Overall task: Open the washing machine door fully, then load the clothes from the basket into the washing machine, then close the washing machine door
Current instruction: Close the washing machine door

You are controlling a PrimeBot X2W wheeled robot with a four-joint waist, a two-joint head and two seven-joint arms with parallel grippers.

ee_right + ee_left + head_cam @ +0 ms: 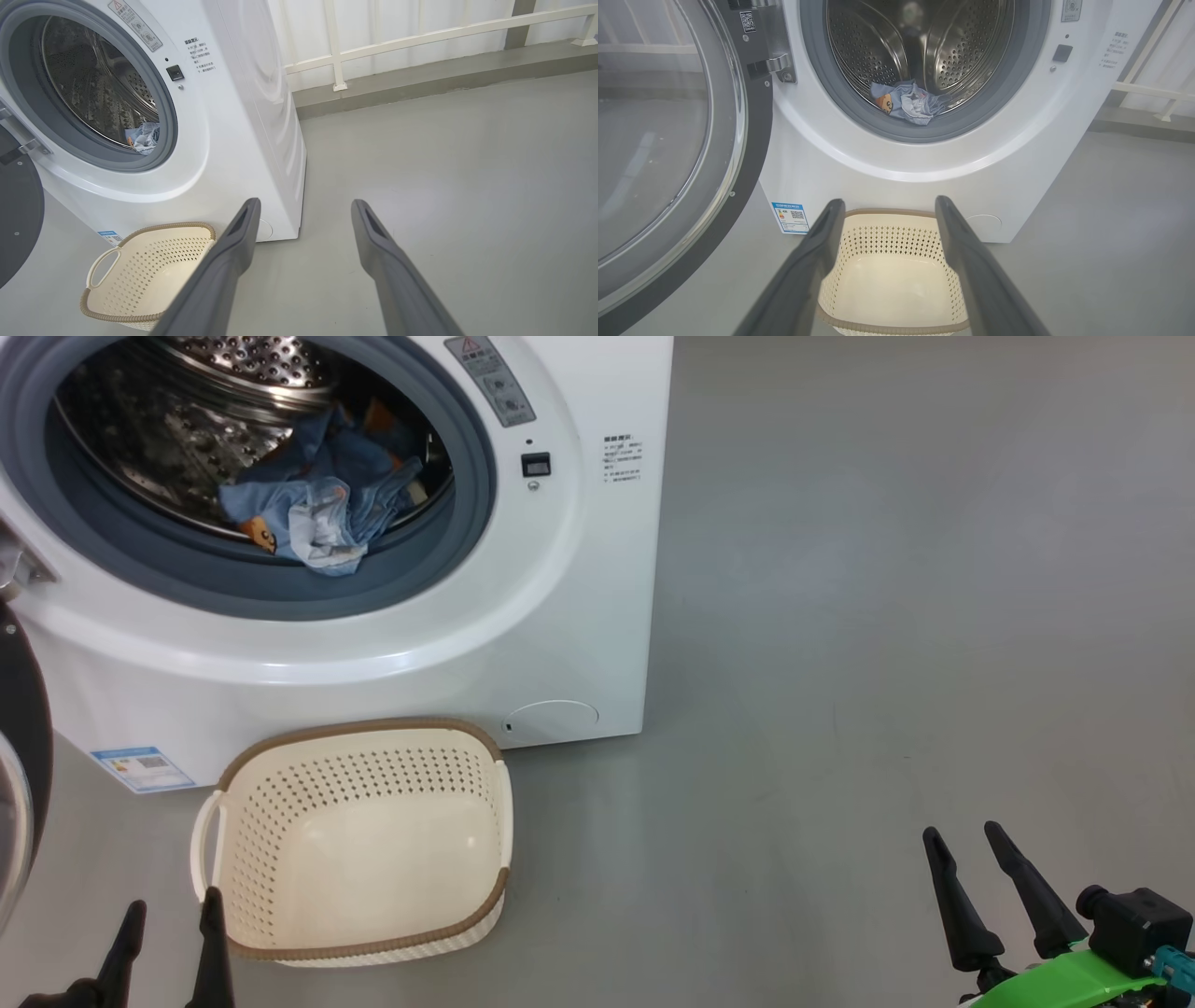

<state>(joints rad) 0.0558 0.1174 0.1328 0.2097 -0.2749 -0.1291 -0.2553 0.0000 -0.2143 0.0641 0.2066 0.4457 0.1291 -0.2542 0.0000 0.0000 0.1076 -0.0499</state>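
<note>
White washing machine (420, 644) holds the clothes

Its round black-ringed glass door (668, 163) stands wide open on the left. The cream perforated basket (359, 775) sits on the floor in front, its bare bottom showing. Crumpled light-blue clothes (317, 504) lie in the steel drum. The left claw (175, 900) and right claw (960, 831) are both spread, gripping nothing.

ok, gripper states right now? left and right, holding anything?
Left gripper: open, holding nothing.
Right gripper: open, holding nothing.
</note>
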